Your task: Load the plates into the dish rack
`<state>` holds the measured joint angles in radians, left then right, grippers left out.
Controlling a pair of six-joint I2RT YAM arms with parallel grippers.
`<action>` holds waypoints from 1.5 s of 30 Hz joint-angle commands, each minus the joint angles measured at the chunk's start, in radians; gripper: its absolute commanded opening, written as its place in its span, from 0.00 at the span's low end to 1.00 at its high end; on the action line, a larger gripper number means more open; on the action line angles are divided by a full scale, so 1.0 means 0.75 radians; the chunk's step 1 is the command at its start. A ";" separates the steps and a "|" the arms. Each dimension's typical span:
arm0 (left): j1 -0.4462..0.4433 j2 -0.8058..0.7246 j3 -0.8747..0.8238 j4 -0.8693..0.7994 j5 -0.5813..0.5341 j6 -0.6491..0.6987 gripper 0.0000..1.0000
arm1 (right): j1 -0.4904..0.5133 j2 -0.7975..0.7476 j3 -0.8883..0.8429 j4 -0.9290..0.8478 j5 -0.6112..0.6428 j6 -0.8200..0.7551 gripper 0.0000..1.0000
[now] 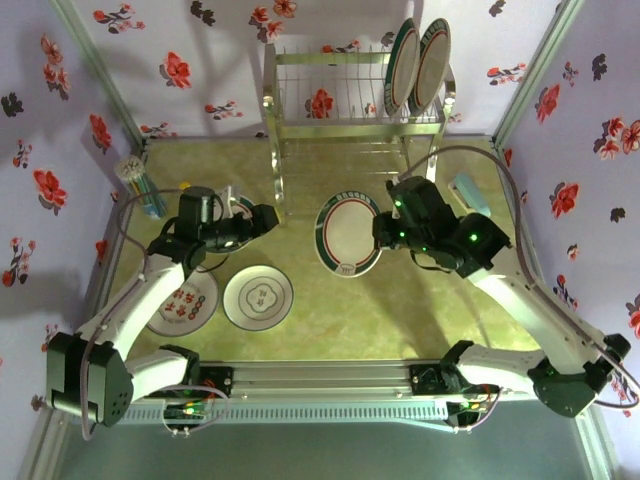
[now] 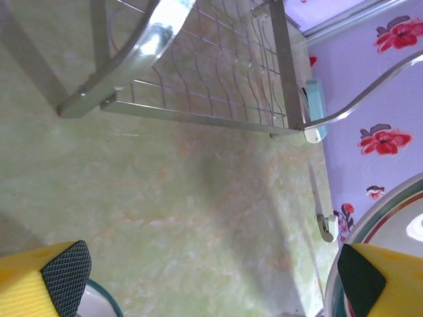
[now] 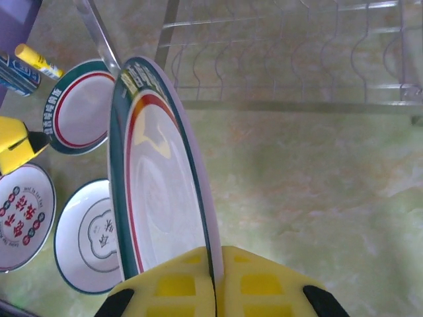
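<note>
Right gripper (image 3: 213,267): fingers clamped on the rim of a banded plate (image 3: 158,191), gripped edge-on and tipped up off the flat.
Banded plate position: middle of the table (image 1: 420,310), just in front of the dish rack (image 1: 330,57), toward its right half; contact with the table surface not possible to tell.
Left gripper (image 2: 211,277): fingers (image 2: 66,274) spread wide with nothing between them, poised over the edge of a second banded plate (image 3: 82,109).
Second banded plate position: flat on the table, left of centre, near the rack's front left leg.
Near edge, toward the left corner: red-patterned plate (image 1: 182,305) and plain plate (image 1: 258,297), flat, side by side, not touching, apart from both grippers.
Dish rack contents: two racked plates (image 1: 403,65), standing on edge side by side in the slots at the right end; wire slots to their left free for more.
Done: two of six loaded, by the count visible.
In hand: a third, likely bound for the slot beside the racked pair.
Left: that third plus the three lying on the table.
Other things: pens (image 1: 145,190) at the left edge; pale blue object (image 1: 468,192) near the right edge.
</note>
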<state>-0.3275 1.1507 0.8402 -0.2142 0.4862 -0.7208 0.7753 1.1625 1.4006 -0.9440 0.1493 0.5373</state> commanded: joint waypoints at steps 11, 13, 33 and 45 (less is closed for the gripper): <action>0.078 -0.132 -0.051 -0.096 0.009 0.047 1.00 | 0.243 0.374 0.981 -0.345 0.720 -0.223 0.00; 0.082 -0.137 -0.056 -0.095 0.008 0.045 1.00 | 0.289 0.426 1.121 -0.365 0.824 -0.273 0.00; 0.090 -0.134 -0.058 -0.087 0.007 0.037 1.00 | 0.338 0.648 1.245 0.832 1.568 -1.225 0.00; 0.095 -0.186 -0.053 -0.163 -0.013 0.091 1.00 | 0.106 0.918 1.548 0.529 1.443 -1.002 0.00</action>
<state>-0.2668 1.0393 0.8082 -0.3008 0.4824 -0.6918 0.8768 1.8492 2.5027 -0.5148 1.2503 -0.2714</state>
